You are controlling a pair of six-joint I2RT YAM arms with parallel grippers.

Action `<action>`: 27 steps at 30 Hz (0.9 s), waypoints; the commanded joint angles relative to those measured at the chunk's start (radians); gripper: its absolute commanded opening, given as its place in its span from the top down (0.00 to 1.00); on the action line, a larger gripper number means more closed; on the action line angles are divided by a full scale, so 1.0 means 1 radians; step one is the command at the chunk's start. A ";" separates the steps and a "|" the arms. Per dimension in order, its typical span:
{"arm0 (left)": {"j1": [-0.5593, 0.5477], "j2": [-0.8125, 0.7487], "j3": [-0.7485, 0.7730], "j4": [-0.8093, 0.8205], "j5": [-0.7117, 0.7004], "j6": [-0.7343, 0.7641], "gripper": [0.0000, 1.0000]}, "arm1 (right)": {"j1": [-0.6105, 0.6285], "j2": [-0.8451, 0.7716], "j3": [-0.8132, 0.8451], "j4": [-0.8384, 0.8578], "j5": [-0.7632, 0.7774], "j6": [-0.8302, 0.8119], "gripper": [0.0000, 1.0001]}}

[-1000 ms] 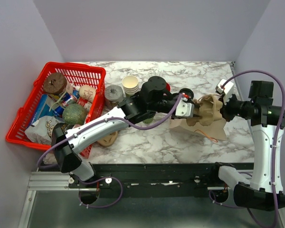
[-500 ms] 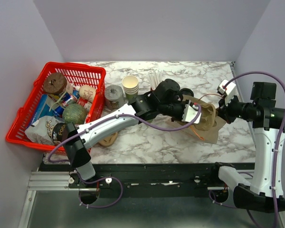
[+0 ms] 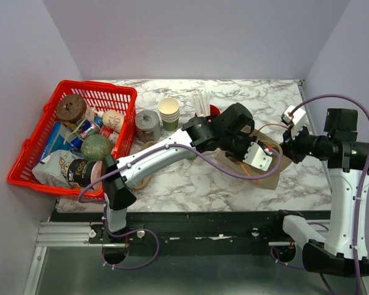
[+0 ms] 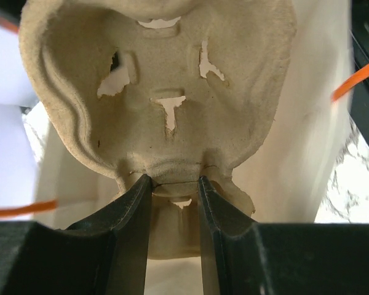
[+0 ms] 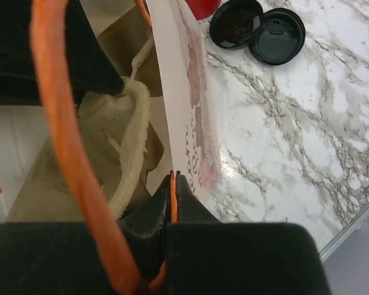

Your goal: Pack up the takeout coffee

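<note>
My left gripper (image 4: 175, 181) is shut on the bottom lip of a beige moulded pulp cup carrier (image 4: 160, 92). It holds the carrier inside the mouth of a pale paper bag (image 3: 278, 161) with orange handles. In the top view the left gripper (image 3: 262, 155) reaches far right over the bag. My right gripper (image 5: 174, 175) is shut on an orange handle (image 5: 61, 123) of the bag (image 5: 194, 92), and in the top view it (image 3: 287, 147) sits at the bag's right end. The takeout coffee is hidden in every view.
Two black lids (image 5: 236, 23) (image 5: 278, 37) lie loose on the marble beyond the bag. Stacked paper cups (image 3: 168, 109), a red cup of white straws (image 3: 214, 110) and a grey tub (image 3: 147, 123) stand at the back. A full red basket (image 3: 92, 86) fills the left.
The left arm has moved down, carrying the carrier deeper into the bag. The bag has swung down and right; the right gripper keeps its hold on the handle.
</note>
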 commanded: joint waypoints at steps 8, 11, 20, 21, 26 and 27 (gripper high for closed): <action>-0.012 0.023 0.062 -0.202 -0.099 0.195 1.00 | 0.006 0.029 0.056 0.005 0.048 0.036 0.99; -0.025 0.046 0.084 -0.196 -0.137 0.232 1.00 | 0.009 0.040 0.059 -0.016 0.042 0.018 0.99; -0.050 0.102 0.130 -0.181 -0.231 0.290 1.00 | 0.017 0.027 0.033 -0.030 0.030 0.024 0.99; -0.050 0.104 0.127 -0.178 -0.235 0.290 1.00 | 0.019 0.029 0.033 -0.027 0.027 0.031 0.99; -0.053 0.115 0.081 -0.130 -0.289 0.269 1.00 | 0.025 0.041 0.051 -0.033 0.030 0.042 0.99; -0.053 0.115 0.082 -0.127 -0.292 0.261 1.00 | 0.026 0.040 0.053 -0.036 0.035 0.039 1.00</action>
